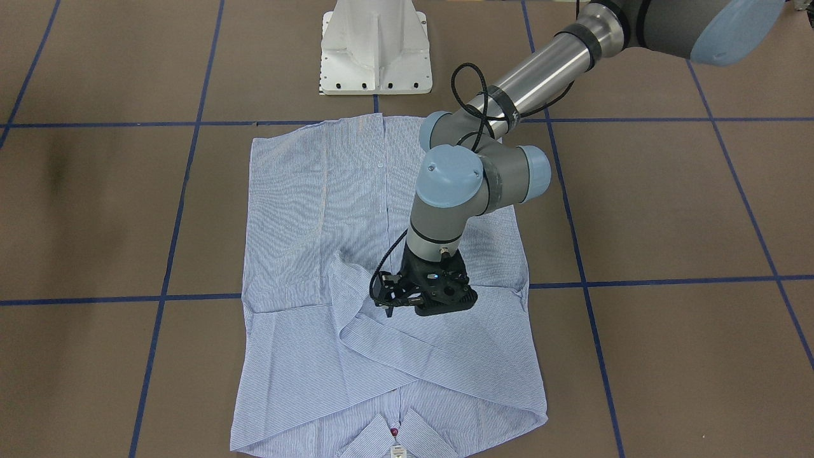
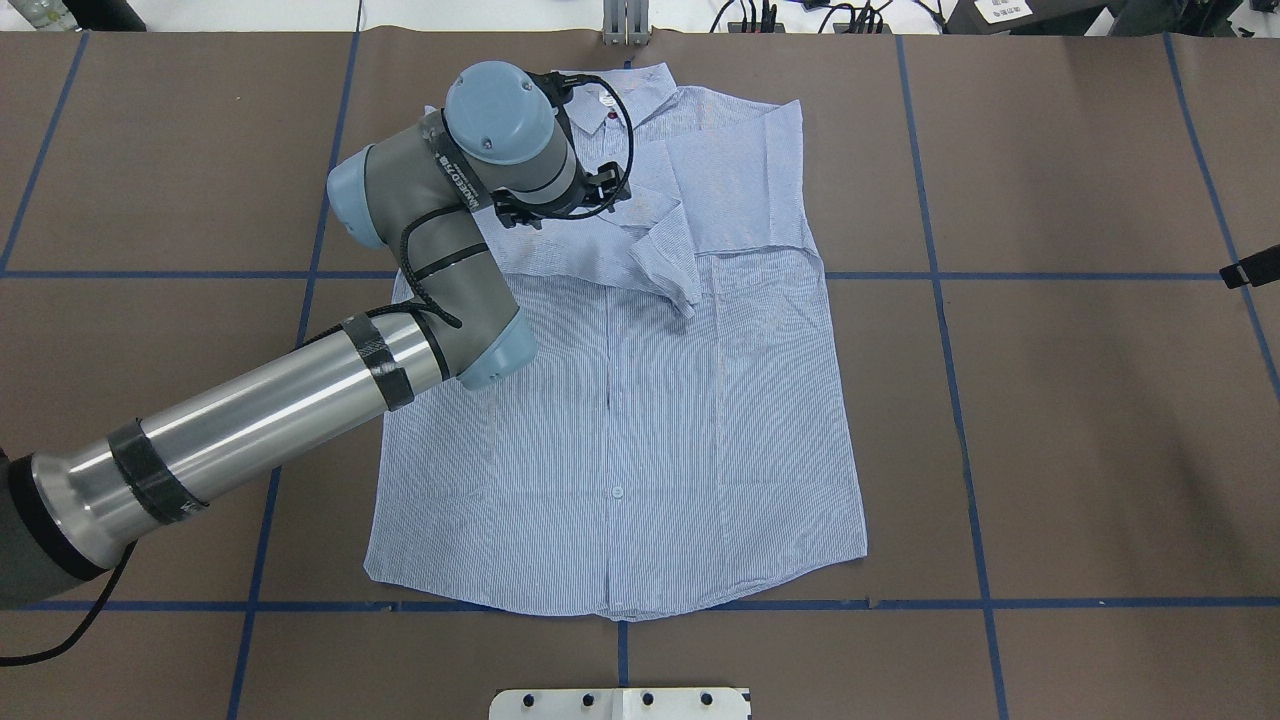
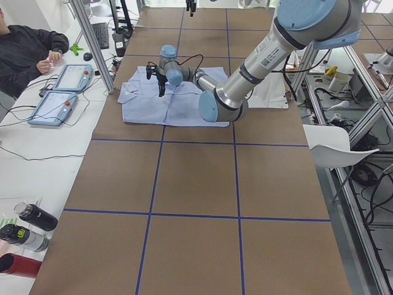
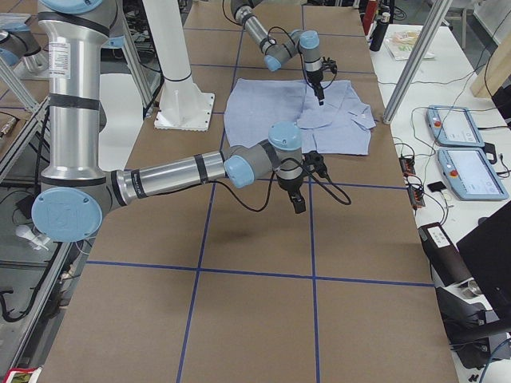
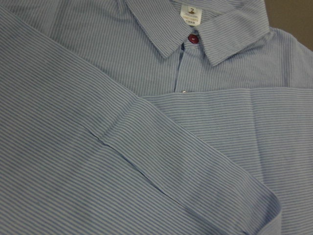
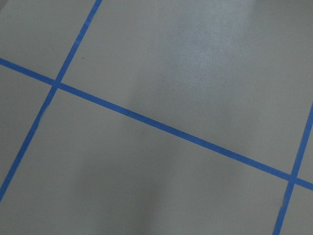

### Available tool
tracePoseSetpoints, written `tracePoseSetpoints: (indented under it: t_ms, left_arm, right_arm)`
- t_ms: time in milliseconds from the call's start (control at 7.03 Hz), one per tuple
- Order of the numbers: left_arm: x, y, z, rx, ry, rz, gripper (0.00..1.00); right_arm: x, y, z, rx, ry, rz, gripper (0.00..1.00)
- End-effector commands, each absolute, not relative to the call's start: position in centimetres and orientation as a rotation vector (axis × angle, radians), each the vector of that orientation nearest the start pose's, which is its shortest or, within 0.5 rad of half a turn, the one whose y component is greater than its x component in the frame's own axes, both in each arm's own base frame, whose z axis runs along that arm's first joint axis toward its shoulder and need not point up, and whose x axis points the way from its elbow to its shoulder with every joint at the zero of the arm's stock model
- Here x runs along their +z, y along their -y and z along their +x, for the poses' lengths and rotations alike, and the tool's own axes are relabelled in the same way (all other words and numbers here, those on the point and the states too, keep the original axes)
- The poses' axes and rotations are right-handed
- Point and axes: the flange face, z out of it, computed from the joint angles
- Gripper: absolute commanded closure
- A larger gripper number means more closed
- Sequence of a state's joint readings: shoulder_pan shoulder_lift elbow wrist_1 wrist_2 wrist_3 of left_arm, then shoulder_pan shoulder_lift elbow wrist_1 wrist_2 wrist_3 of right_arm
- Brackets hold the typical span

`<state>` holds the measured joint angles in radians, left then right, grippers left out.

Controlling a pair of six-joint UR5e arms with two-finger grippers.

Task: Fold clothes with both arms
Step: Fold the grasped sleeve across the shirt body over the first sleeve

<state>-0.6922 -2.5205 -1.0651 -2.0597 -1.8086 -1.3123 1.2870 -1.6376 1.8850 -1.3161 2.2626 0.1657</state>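
Blue and white stripes cover the shirt [image 2: 640, 430]. It lies flat on the brown counter [image 2: 1050, 400] with both sleeves [image 2: 655, 250] folded across its chest.

The left fingers [image 1: 388, 310] hang right above those crossed sleeves. They are wide open with nothing in them, and the cloth under them lies flat. The collar [image 5: 161, 29] with its red button [image 5: 192, 38] is just past these fingers, on the side away from the robot. The hem [image 2: 620, 608] is at the other end, well apart from them, back toward the robot. So the shirt's long way runs from collar to hem.

The right fingers [image 4: 298, 203] are off to the side, over the counter and its blue tape lines [image 6: 171, 129], well apart from the shirt. I cannot tell if they are open or closed. The left arm is much nearer.

I think the next fold brings the hem up to the collar, so both arms would have to go to the hem end.
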Motion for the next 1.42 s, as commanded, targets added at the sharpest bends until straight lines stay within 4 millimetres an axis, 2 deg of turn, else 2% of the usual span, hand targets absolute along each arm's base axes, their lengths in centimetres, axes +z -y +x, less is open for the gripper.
tracePoseSetpoints:
  t_ms: [0,142,427,569,996,1138,1280]
  left_arm:
    - [22.4,61.2,58.1,-0.254,-0.923,0.230,0.01]
    - [21.9,59.4,60.0,-0.224,-0.930,0.217,0.01]
    - [20.5,56.9,62.4,-0.171,-0.959,0.182,0.00]
    - [18.4,56.4,62.9,-0.157,-0.986,0.173,0.00]
    - [10.2,55.2,63.7,-0.174,-1.088,0.153,0.00]
    - [8.2,54.0,64.8,-0.188,-1.113,0.130,0.00]
    - [7.3,53.5,65.1,-0.189,-1.129,0.127,0.00]
  right_arm:
    - [51.0,47.7,-6.6,-0.284,0.768,0.319,0.00]
    - [51.0,47.6,-6.6,-0.285,0.769,0.319,0.00]
    - [51.1,47.6,-6.6,-0.284,0.769,0.318,0.00]
    - [51.1,47.5,-6.6,-0.284,0.770,0.316,0.00]
    - [51.3,47.5,-6.6,-0.283,0.771,0.312,0.00]
    - [51.3,47.5,-6.6,-0.283,0.769,0.313,0.00]
    - [51.3,47.5,-6.6,-0.283,0.771,0.312,0.00]
